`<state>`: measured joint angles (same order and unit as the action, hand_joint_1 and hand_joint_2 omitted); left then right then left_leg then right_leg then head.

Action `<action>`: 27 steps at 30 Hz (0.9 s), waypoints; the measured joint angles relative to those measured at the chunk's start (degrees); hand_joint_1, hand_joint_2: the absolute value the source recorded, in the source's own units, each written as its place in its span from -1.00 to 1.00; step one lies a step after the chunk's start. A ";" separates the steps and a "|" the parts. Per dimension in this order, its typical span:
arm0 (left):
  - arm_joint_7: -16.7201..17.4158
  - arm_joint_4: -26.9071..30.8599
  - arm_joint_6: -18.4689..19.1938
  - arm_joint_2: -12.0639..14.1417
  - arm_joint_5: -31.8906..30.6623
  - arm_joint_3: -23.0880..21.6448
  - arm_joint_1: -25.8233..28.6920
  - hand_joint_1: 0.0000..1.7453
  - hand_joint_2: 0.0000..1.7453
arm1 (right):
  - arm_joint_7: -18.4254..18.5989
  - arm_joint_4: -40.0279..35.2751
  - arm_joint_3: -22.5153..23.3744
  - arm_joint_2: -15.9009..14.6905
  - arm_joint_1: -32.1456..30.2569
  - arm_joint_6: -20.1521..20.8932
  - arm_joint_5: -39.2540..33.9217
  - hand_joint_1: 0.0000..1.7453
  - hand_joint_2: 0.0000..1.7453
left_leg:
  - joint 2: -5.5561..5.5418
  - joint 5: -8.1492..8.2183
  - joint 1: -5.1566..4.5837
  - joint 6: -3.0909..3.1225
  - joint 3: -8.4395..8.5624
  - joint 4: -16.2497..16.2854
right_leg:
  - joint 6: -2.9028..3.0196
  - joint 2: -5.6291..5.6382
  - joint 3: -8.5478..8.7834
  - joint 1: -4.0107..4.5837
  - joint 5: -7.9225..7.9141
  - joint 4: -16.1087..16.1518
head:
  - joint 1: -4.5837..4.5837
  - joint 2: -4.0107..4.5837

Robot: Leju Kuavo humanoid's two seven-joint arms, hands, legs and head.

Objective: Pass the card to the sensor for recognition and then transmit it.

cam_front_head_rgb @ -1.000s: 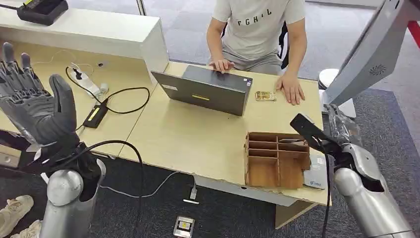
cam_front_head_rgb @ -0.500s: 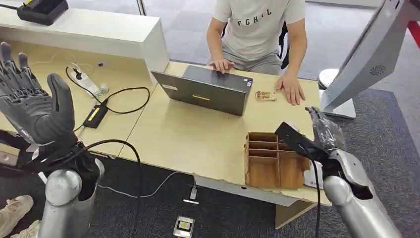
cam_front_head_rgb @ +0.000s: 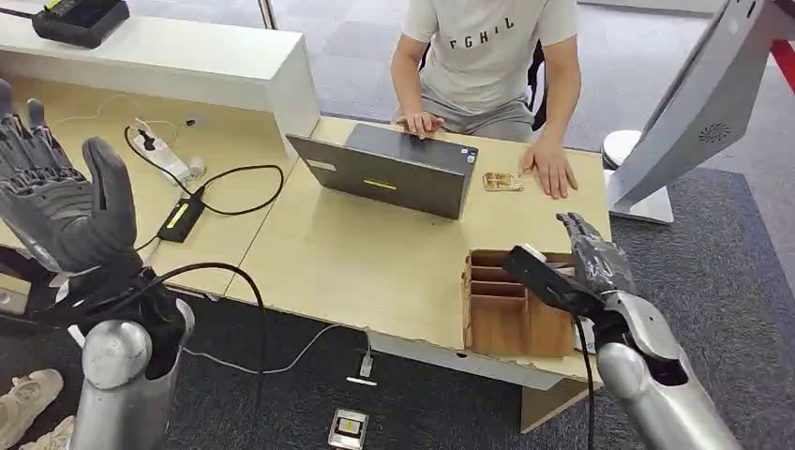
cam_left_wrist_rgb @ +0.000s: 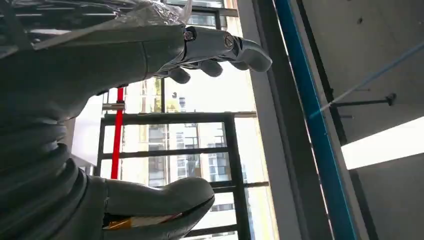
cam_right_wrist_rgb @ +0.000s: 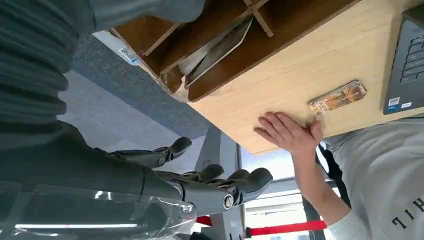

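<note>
A brown wooden organiser with several slots stands at the desk's near right corner. In the right wrist view one slot of the organiser holds thin grey cards, and a white card lies just outside its end wall. My right hand hovers over the organiser's right end, fingers apart and holding nothing; the right wrist view shows the hand empty. My left hand is raised at the left, palm open and empty, which the left wrist view confirms for this hand.
A person sits behind the desk with both hands on it, one next to a small amber item. An open laptop stands mid-desk. A white slanted stand is far right, a black device on the far-left shelf, and cables left.
My right hand has moved left and slightly back, from beside the organiser's right end to over it. My left hand has drifted slightly left and down.
</note>
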<state>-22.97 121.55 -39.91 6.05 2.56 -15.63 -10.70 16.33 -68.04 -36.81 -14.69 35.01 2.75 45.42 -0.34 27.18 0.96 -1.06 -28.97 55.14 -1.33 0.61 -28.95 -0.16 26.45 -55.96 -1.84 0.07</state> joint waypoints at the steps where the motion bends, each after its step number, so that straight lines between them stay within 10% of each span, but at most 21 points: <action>1: 0.00 0.02 0.00 0.00 -0.04 0.02 0.00 -1.00 1.00 | -0.02 0.00 -0.15 0.04 0.01 0.00 0.02 -0.16 1.00 | 0.00 0.00 0.00 0.00 0.00 0.00 | 0.00 0.00 0.01 0.00 0.00 0.00 | 0.00 0.00; 5: 0.02 0.18 0.00 0.00 -0.46 0.13 0.01 -1.00 1.00 | -0.33 0.44 -0.77 0.44 0.05 0.15 0.20 0.72 1.00 | -0.01 0.00 0.00 0.00 -0.02 0.00 | 0.00 0.00 0.00 0.00 0.00 0.00 | 0.00 0.00; 14: 0.13 0.63 0.00 -0.02 -1.11 0.65 0.19 -1.00 1.00 | -1.38 4.19 -1.97 1.57 2.24 -1.49 0.52 0.86 1.00 | -0.01 0.00 0.00 0.00 -0.02 0.00 | 0.00 -0.01 0.01 0.00 0.00 -0.01 | 0.00 0.00; 17: 0.04 1.03 0.00 -0.07 -1.55 1.09 0.70 -1.00 1.00 | -1.97 6.29 -2.27 2.05 3.05 -1.92 0.52 0.76 1.00 | -0.01 0.00 0.00 0.00 -0.01 0.00 | 0.00 0.00 0.01 0.00 0.00 -0.01 | 0.00 0.00; 21: 0.02 1.53 0.00 -0.09 -1.97 1.53 1.31 -1.00 1.00 | -2.49 8.26 -2.86 2.73 3.49 -2.12 0.68 -0.94 1.00 | -0.01 0.00 0.00 0.00 -0.02 0.00 | 0.00 -0.01 0.00 0.00 0.00 0.00 | 0.00 0.00; 27: 0.02 1.95 0.00 -0.17 -2.14 2.21 1.85 -1.00 1.00 | -2.91 10.62 -3.45 3.69 4.57 -2.58 0.90 -1.00 1.00 | 0.00 0.00 0.00 0.00 0.00 0.00 | 0.00 -0.01 0.02 0.00 0.00 0.00 | 0.00 0.00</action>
<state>-22.95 123.49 -39.91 5.88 0.42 -13.42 -8.85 13.42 -57.42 -40.26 -10.99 39.58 0.18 46.31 -0.34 27.18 0.96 -1.06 -28.97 55.14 -1.33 0.60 -28.93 -0.15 26.45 -55.97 -1.84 0.07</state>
